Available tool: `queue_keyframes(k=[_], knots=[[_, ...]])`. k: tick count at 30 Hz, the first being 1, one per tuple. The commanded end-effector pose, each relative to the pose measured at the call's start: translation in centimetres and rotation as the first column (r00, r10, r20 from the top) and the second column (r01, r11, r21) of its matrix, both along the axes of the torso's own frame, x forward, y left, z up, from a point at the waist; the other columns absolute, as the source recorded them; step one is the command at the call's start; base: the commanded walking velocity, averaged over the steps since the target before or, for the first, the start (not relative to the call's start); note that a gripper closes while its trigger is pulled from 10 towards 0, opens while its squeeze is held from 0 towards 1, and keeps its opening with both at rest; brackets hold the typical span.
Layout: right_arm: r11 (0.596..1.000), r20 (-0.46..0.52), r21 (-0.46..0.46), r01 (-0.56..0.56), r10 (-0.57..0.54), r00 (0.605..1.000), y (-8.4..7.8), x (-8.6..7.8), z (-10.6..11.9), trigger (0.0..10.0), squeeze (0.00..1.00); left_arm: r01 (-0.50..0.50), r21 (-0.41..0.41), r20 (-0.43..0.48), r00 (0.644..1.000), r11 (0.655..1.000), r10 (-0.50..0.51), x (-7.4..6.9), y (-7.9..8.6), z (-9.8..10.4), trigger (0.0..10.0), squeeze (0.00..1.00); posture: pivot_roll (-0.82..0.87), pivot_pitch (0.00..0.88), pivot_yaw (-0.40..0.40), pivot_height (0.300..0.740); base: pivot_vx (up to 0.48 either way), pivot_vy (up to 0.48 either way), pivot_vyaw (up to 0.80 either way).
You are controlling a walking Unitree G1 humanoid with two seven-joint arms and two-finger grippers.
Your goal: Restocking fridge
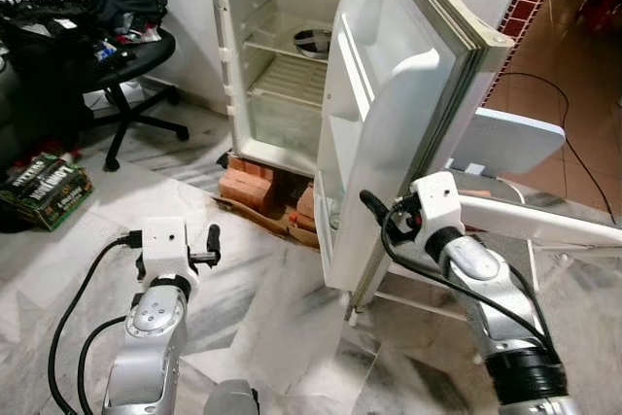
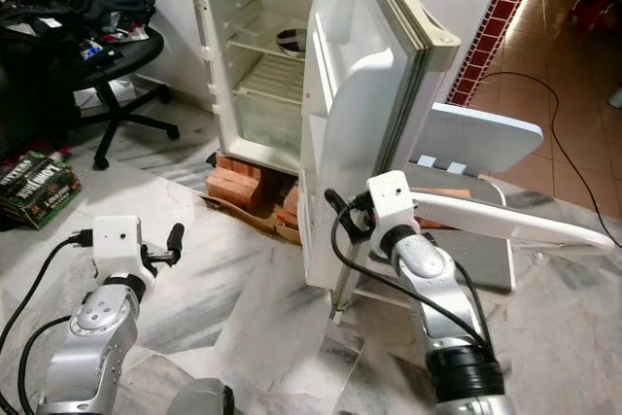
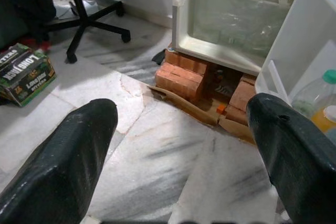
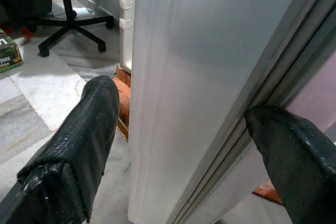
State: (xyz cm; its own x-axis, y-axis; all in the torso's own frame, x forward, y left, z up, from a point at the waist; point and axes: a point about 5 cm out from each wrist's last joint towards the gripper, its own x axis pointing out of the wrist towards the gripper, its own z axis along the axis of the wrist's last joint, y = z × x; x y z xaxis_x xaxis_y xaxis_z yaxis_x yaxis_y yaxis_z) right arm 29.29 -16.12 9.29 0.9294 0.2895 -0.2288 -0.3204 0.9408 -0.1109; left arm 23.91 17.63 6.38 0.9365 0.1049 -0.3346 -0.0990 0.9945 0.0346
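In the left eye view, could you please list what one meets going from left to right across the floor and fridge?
Box → office chair → left gripper → bricks → fridge door → right gripper.

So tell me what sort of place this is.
Probably a lived-in room of a home, used partly for storage. A small white fridge stands open on stacked bricks over a marble-patterned floor, and an office chair piled with clothes sits beside it.
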Motion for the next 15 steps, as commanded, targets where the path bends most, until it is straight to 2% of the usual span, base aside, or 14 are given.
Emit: queue_keyframes(k=[1,3,6,8,9,13,14,15], knots=[[0.999,0.206,0.013,0.046,-0.047,0.977,-1.1,1.9,4.5,10.0,0.00,0.000,0.009,0.006,1.000,1.000,0.000,0.0,0.3,0.3,10.0,0.00,0.13,0.000,-0.049,0.740,0.000,0.000,0.00],[0.998,0.238,0.032,0.058,-0.064,0.969,-1.5,2.6,5.5,10.0,0.00,-0.006,0.011,0.002,1.000,1.000,0.006,0.0,0.4,0.2,10.0,0.00,0.13,0.000,-0.049,0.740,0.000,0.000,0.00],[0.999,0.223,0.022,0.047,-0.051,0.973,-1.5,2.9,5.5,10.0,0.00,-0.003,0.014,0.002,1.000,1.000,0.003,0.0,0.3,0.2,10.0,0.00,0.13,0.000,-0.049,0.740,0.000,0.000,0.00],[0.999,0.175,-0.002,0.037,-0.036,0.984,-1.6,2.8,4.7,10.0,0.00,0.001,0.017,0.000,1.000,1.000,-0.001,0.1,0.3,0.2,10.0,0.00,0.13,0.000,-0.048,0.740,0.000,0.000,0.00],[0.999,0.135,-0.033,0.041,-0.037,0.990,-1.8,2.6,4.0,10.0,0.00,0.003,0.018,-0.002,1.000,1.000,-0.003,0.2,0.3,0.2,10.0,0.00,0.13,0.001,-0.047,0.740,0.000,0.000,0.00],[0.996,0.089,-0.041,0.075,-0.071,0.994,-2.4,1.9,3.1,10.0,0.00,0.004,0.022,-0.005,1.000,1.000,-0.004,0.2,0.3,0.2,10.0,0.00,0.13,0.001,-0.046,0.740,0.000,0.000,0.00],[0.998,0.062,-0.018,0.060,-0.058,0.996,-2.3,0.8,2.5,10.0,0.00,0.004,0.023,-0.008,1.000,1.000,-0.004,0.1,0.3,0.1,10.0,0.00,0.13,0.004,-0.043,0.740,0.000,0.000,0.00],[0.999,0.052,-0.013,0.051,-0.051,0.997,-2.2,0.4,2.3,10.0,0.00,0.004,0.023,-0.010,1.000,1.000,-0.004,0.1,0.3,0.1,10.0,0.00,0.12,0.006,-0.041,0.740,0.000,0.000,0.00]])
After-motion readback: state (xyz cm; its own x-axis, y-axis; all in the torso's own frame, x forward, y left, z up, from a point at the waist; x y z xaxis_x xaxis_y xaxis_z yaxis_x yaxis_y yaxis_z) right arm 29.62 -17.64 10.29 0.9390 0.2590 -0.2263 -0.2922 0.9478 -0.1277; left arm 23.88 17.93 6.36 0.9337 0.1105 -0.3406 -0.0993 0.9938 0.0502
